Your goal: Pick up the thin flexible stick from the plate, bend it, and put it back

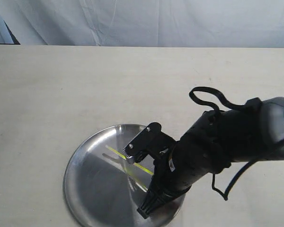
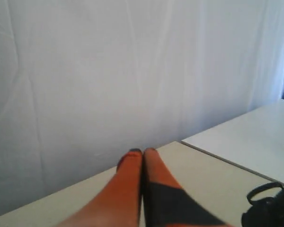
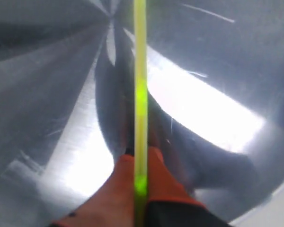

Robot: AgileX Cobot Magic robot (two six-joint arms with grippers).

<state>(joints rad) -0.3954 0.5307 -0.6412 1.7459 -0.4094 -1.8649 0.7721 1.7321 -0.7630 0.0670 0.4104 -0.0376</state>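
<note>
The plate is a round steel dish near the front of the table. My right gripper reaches over it from the right and is shut on the thin flexible stick. This yellow-green strip lies straight across the plate's middle. In the right wrist view the stick runs between the closed orange fingertips of the right gripper, over the shiny plate. Its pale end is out of view. My left gripper is shut on nothing, away from the plate, and does not appear in the exterior view.
The plate sits on a beige table with a white curtain behind it. A black cable loop sticks up from the right arm. In the left wrist view a paler surface adjoins the table.
</note>
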